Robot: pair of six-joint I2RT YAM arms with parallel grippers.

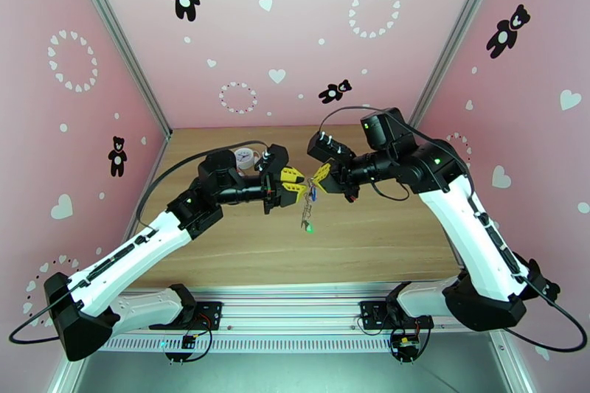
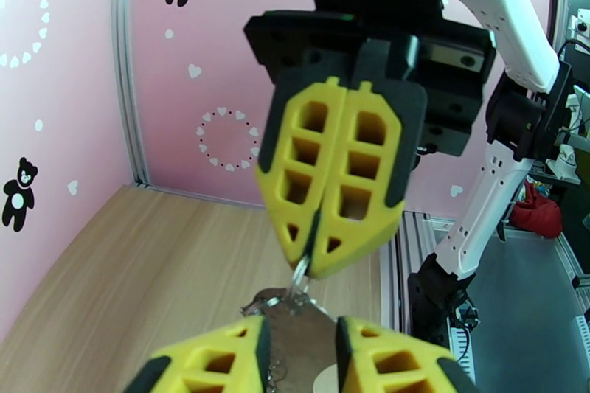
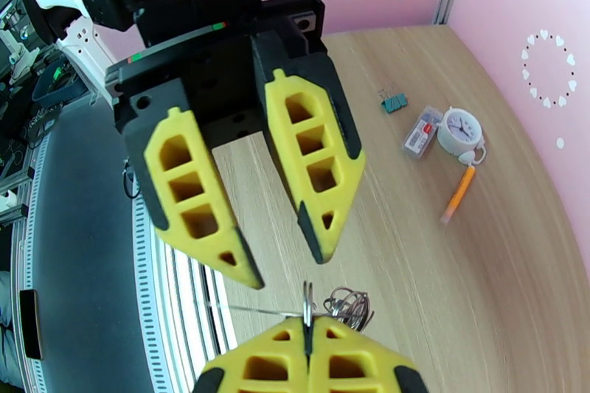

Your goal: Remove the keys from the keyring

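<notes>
One keyring point(image 3: 307, 300) pinched in right tool point(image 2: 315, 263), keys point(image 1: 305, 220) dangling, left tool point(image 3: 286, 270) spread wide

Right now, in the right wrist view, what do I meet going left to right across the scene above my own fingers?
left gripper → teal binder clip → red-and-white tag → white clock

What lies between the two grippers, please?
The keyring: the right gripper pinches its metal ring, which juts toward the open left gripper, clearest in the right wrist view. The keys dangle beneath in the top view.
</notes>
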